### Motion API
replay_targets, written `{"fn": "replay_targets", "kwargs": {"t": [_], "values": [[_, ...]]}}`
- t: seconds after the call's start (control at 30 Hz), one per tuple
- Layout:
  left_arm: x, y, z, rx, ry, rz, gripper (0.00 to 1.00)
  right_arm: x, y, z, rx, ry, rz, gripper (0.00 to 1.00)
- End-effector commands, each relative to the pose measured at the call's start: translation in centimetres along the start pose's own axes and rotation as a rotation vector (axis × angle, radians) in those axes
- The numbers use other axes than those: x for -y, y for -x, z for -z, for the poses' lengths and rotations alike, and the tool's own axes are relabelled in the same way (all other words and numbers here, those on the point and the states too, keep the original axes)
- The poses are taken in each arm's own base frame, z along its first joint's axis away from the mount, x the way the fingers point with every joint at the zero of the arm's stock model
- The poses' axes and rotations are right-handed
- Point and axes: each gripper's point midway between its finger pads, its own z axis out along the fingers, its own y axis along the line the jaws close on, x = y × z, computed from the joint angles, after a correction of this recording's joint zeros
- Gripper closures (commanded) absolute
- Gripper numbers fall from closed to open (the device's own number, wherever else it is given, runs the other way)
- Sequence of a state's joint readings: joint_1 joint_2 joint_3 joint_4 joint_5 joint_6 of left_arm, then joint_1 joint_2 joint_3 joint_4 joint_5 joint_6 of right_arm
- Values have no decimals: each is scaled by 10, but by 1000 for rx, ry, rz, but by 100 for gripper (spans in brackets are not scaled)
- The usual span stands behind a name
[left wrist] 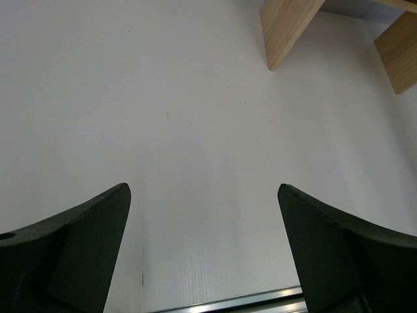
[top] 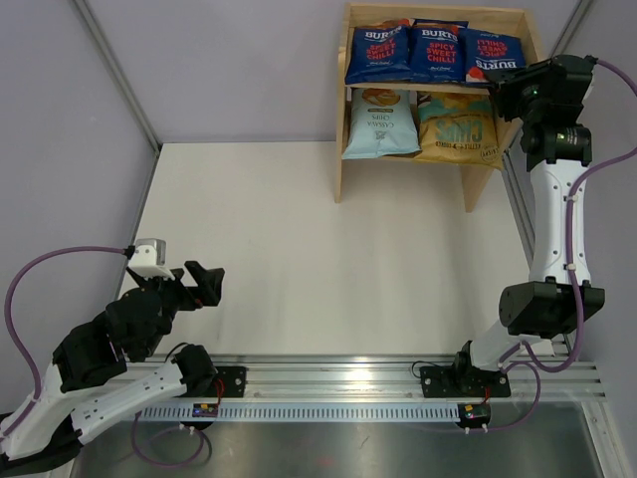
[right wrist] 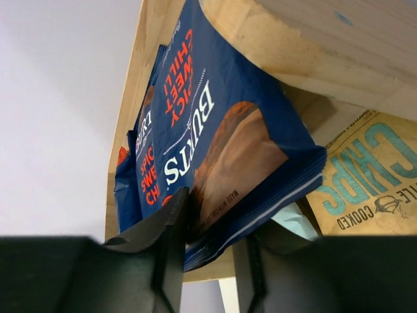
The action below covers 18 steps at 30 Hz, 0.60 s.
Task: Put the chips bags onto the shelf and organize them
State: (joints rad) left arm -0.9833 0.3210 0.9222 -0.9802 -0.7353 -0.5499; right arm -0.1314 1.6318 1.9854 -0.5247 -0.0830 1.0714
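Right end effector straddles Burts bag; arm stretched to shelf.

Bright even light, faint shadows (foreground blurred)

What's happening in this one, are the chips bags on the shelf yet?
All five bags are on the shelf: three dark blue Burts bags on the top tier, the light blue bag and the yellow bag below. The right gripper is at the rightmost Burts bag, jaws either side of its edge; whether they pinch it is unclear. The left gripper hangs open over the table, holding nothing.
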Motion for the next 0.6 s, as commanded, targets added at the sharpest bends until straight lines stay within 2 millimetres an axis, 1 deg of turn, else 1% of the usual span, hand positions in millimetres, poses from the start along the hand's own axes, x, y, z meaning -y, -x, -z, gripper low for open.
{"fn": "replay_targets", "kwargs": {"t": [0.0, 0.03, 0.13, 0.2, 0.23, 0.27, 0.3, 0.33, 0.4, 0.43, 0.5, 0.53, 0.57], "values": [[-1, 6, -1, 25, 18, 9, 1, -16, 2, 22, 1, 49, -3, 65], [-1, 6, -1, 24, 17, 10, 1, -15, 2, 22, 2, 47, -5, 68], [-2, 6, -1, 28, 18, 17, 1, -11, 1, 13, 2, 40, -15, 75], [-3, 7, 0, 31, 20, 20, 1, -10, 2, 7, 8, 39, -27, 77], [-4, 7, 0, 33, 22, 22, 1, -12, 4, 6, 14, 45, -26, 78], [-5, 7, 1, 35, 24, 25, 1, -8, 5, 0, 19, 31, -30, 79], [-5, 7, 1, 37, 25, 27, 1, -9, 6, -2, 21, 30, -35, 79], [-6, 8, 1, 39, 24, 29, 1, -14, 9, -2, 28, 42, -34, 80], [-6, 8, 1, 39, 27, 29, 1, -12, 8, -9, 25, 32, -39, 81], [-6, 8, 1, 40, 27, 31, 1, -17, 11, -9, 31, 42, -42, 81], [-6, 8, 1, 39, 31, 28, 1, -16, 11, -15, 29, 37, -45, 82], [-6, 8, 1, 36, 32, 28, 1, -23, 14, -14, 33, 51, -48, 82], [-7, 8, 1, 37, 36, 28, 1, -18, 12, -20, 27, 36, -48, 82]]}}
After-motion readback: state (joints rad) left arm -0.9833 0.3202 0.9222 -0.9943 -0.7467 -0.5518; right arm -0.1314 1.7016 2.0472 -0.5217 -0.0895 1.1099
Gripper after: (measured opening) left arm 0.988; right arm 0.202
